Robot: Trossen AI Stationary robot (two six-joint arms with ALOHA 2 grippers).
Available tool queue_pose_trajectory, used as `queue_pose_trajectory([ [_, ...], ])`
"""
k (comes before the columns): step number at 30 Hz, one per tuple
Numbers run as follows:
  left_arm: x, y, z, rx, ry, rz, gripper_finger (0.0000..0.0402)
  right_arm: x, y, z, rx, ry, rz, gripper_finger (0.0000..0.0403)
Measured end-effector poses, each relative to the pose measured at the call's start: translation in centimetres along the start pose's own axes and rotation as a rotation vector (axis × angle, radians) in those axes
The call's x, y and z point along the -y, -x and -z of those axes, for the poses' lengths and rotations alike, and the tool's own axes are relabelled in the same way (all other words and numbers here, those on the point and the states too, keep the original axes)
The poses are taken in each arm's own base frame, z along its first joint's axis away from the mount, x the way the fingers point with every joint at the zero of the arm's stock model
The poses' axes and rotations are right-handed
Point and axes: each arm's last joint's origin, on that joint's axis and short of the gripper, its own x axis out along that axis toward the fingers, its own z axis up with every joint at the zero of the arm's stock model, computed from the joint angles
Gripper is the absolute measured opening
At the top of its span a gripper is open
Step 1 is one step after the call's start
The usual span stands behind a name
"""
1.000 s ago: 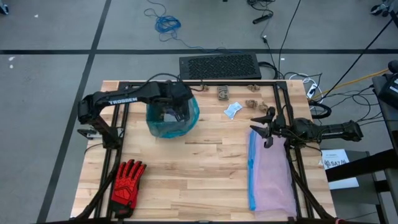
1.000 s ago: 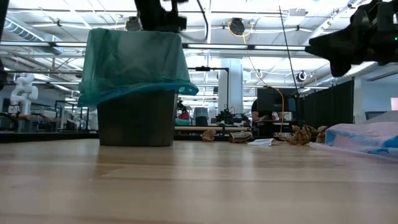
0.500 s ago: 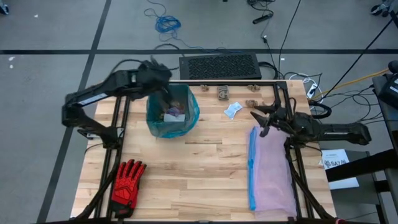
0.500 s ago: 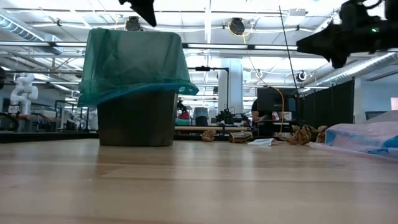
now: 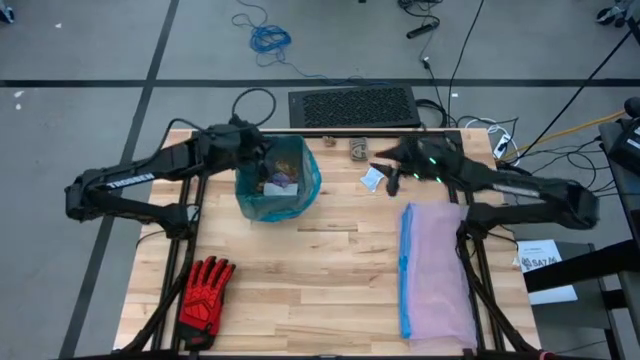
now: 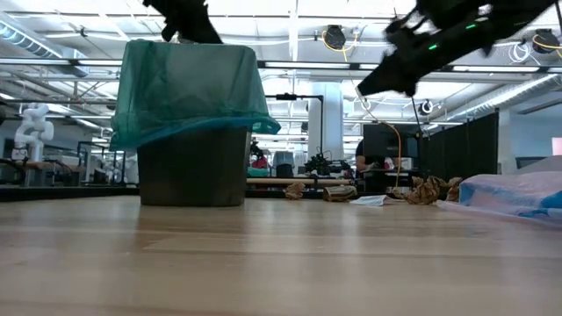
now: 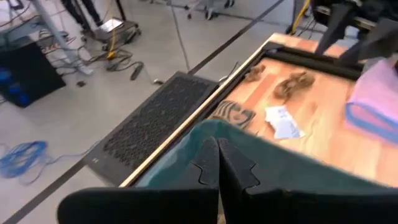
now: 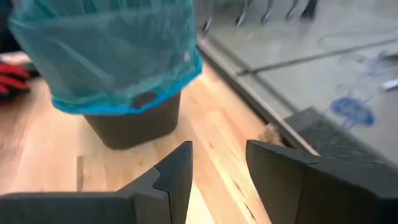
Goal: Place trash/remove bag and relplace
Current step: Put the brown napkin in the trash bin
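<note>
Wooden table (image 5: 300, 270) in open workshop, grey floor, cables and dark mat beyond far edge. Item 1: dark bin (image 6: 191, 167) lined w/ teal-green bag (image 5: 305, 180), near far edge, left of centre; bag rim folded over bin top, some scraps already inside. Item 2: loose trash along far edge twd right corner: tan paper lumps (image 5: 405, 166), patterned scrap (image 5: 358, 149), pale blue scrap (image 5: 373, 178). Item 3: lilac bag w/ blue rim (image 5: 437, 275), flat at right edge. Item 4: red glove (image 5: 205, 290), near-left corner. Left gripper (image 5: 256, 152) at bin's far-left rim, fingers pressed together, nothing seen in them. Right gripper (image 5: 389, 170) above pale blue scrap, fingers parted, holding nothing that shows in right wrist view. Step in hand, by judgement: collecting trash into bin; bag swap not yet begun. Next move prob. calls for right gripper to drop onto patterned scrap, pinch it, carry over to bin opening.
</note>
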Motion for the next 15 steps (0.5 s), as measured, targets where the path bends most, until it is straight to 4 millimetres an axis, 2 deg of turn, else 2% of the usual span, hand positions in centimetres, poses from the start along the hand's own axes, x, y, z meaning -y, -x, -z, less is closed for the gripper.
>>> queue_pose_trajectory([
  [5, -0.3, 0.3, 1.0, -0.052, -0.019, -0.050, 0.0000, 3.5, -5.8, -1.3, -0.103, -0.003, -0.110, 0.0144],
  [12, -1.0, 1.3, 0.5, 0.007, -0.025, -0.091, 0.0000, 8.2, -13.8, -1.7, -0.307, 0.068, -0.075, 0.0144],
  [15, -1.3, 1.2, 0.6, 0.003, -0.021, -0.102, 0.0000, 10.0, -16.8, -1.2, -0.388, 0.078, -0.048, 0.0144],
])
